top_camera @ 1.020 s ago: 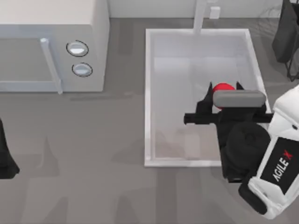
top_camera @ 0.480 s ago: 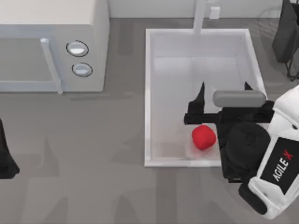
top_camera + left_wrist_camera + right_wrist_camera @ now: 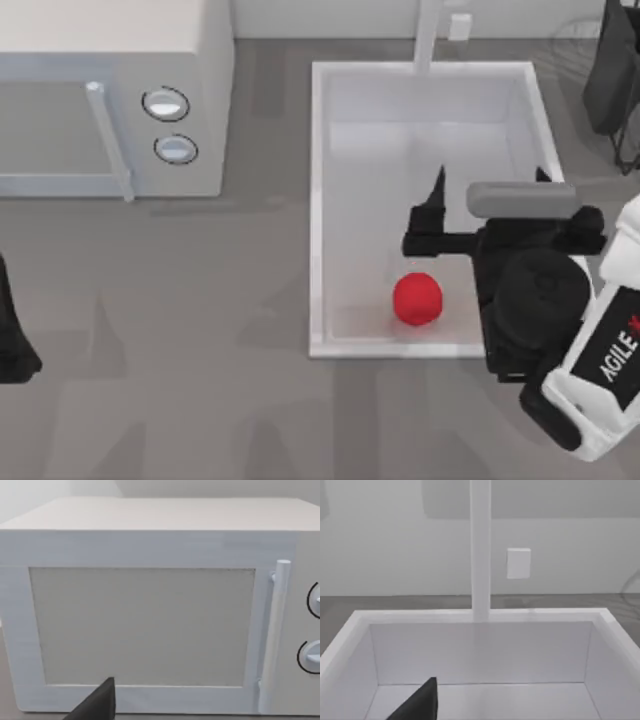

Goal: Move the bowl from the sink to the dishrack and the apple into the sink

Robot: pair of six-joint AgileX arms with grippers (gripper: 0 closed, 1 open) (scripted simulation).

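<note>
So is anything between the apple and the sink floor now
No. The apple already lies on the floor of the sink, near its front wall. The right gripper hangs open above the basin, apart from it.

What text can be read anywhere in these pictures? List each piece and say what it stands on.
"AGILE" in white letters, followed by part of a red "X" cut by the picture's edge: on the black panel of the right arm's white casing, at the top view's lower right.
The microwave has two round knobs that carry no readable marks.
The sink and the apple bear no text.
</note>
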